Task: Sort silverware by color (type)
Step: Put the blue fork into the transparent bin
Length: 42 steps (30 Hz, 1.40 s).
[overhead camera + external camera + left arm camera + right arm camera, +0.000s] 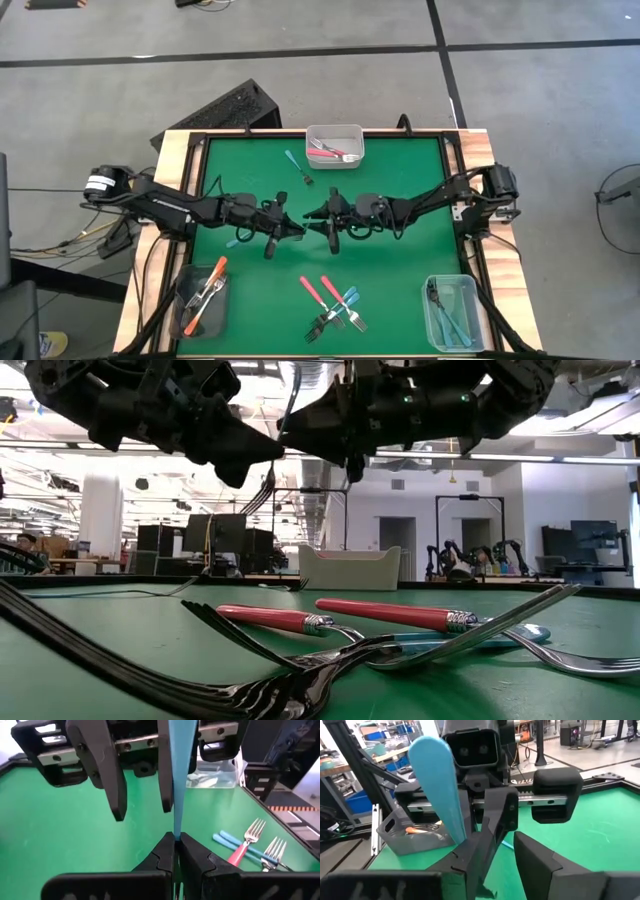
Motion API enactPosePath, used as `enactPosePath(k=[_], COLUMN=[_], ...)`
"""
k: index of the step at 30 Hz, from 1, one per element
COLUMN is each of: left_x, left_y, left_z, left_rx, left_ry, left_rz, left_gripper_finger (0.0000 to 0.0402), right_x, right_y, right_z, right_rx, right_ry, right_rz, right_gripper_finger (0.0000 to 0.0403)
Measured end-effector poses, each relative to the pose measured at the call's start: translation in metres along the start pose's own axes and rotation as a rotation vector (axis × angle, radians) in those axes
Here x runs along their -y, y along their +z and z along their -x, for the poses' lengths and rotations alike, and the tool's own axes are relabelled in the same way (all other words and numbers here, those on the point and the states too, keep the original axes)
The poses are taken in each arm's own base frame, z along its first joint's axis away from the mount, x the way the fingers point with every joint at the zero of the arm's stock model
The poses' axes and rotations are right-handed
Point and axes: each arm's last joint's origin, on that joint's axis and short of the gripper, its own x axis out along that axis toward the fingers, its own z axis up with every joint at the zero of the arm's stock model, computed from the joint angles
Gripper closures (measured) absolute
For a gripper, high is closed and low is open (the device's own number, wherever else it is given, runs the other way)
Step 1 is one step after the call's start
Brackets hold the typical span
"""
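Handover mid-table, above mat. Left gripper (174,851) clamped on blue-handled fork (177,775); right gripper (505,850) spread beside handle, not gripping. Risk: left release before right closes, fork drops; misaligned closure twists handle.

left gripper (174,845) is clamped tight on a blue fork handle (179,775), right gripper's fingers (107,775) hanging open just beyond.

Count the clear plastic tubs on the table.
3: one tub at the mat's far edge, centre; one at the near left corner; one at the near right corner.
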Motion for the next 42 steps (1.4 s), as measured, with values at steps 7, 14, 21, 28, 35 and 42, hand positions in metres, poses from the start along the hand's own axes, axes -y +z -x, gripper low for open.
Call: enactPosePath(k=[7,14,21,28,35,42], left_x=[-0.001,0.0,-0.002,-0.002,-0.002,-0.001], left_y=[0.002,0.005,0.008,0.01,0.015,0.013], left_z=[-0.001,0.002,0.003,0.003,0.004,0.004], left_rx=[0.026,0.043,0.06,0.083,0.125,0.111], left_ry=[0.004,0.003,0.054,0.056,0.046,0.029], left_rz=[-0.002,-0.006,-0.026,-0.026,-0.055,-0.089], left_gripper_finger=[0.0401,0.0401,0.0401,0.0401,0.0401,0.0401], right_x=[0.001,0.003,-0.014,-0.015,-0.012,-0.012], right_y=[-0.003,0.005,0.026,0.023,0.019,0.015], right_z=[0.0,0.017,0.022,0.015,0.002,-0.002], right_rx=[-0.042,-0.203,-0.068,0.0,0.033,-0.012], right_ry=[-0.002,-0.068,0.002,-0.005,-0.014,-0.061], right_rz=[-0.004,0.006,0.062,0.076,0.039,0.042], right_gripper_finger=[0.0332,0.0322,0.0272,0.0237,0.0252,0.0278])
